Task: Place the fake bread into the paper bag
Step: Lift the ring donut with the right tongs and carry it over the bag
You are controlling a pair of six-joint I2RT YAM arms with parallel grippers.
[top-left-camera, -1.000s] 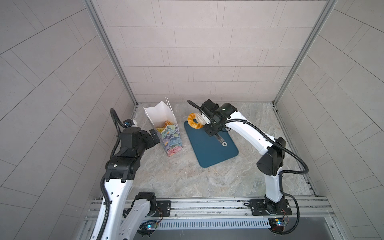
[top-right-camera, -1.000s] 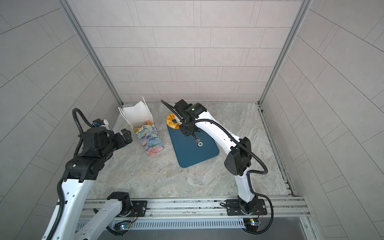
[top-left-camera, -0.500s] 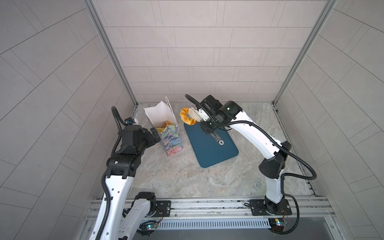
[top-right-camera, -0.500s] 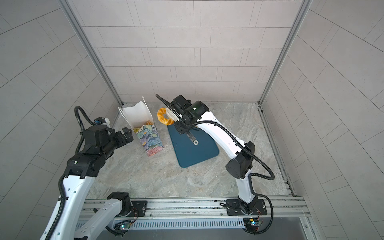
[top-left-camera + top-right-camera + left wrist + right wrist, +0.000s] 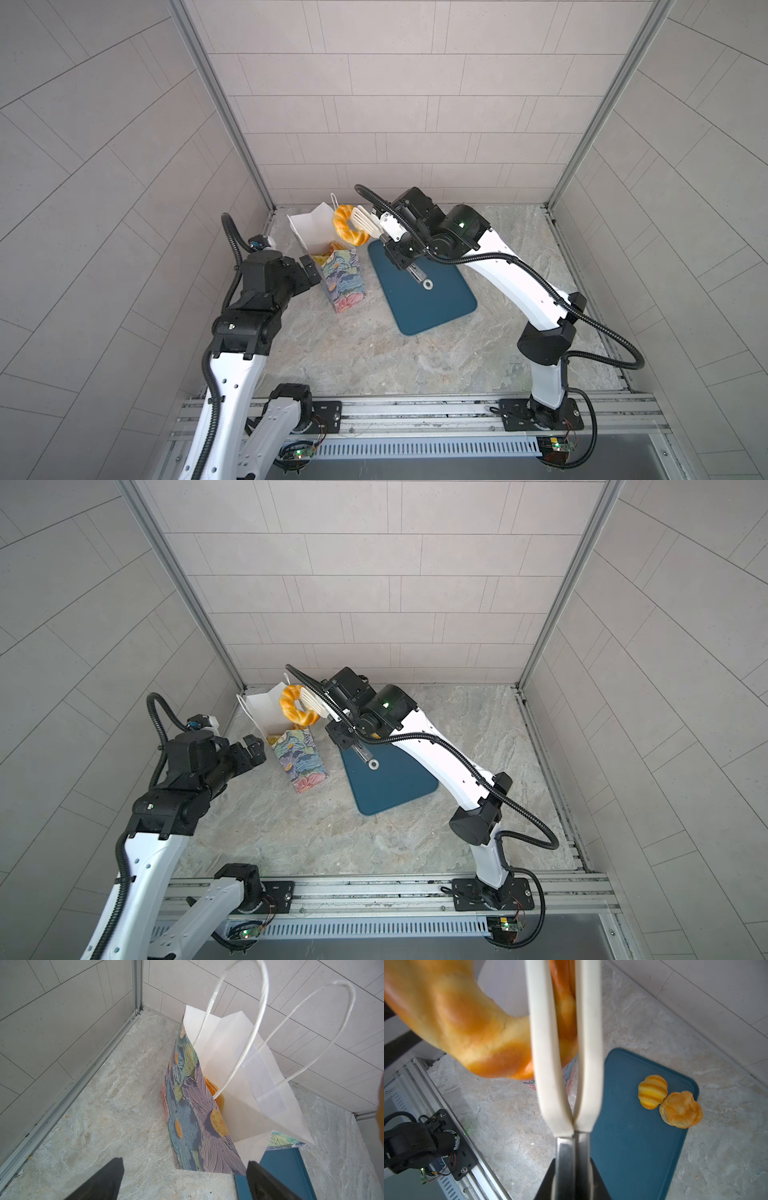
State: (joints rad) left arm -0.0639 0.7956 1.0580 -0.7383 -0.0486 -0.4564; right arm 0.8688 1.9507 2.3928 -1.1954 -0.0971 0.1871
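Above the open top of the bag [image 5: 343, 274], near its right rim, a golden ring [image 5: 341, 222] of bread hangs pinched between white tongs [image 5: 365, 222]. The right hand [image 5: 572, 1178] is closed on the metal handle of the tongs. The bag stands on the tabletop [image 5: 374, 353], near the back left corner, with some orange bread [image 5: 214, 1089] inside. The left hand [image 5: 184, 1168] is just beside the bag, fingers wide apart, holding nothing. On the teal tray [image 5: 432, 299] a striped roll [image 5: 652, 1092] and a bun [image 5: 681, 1109] lie touching.
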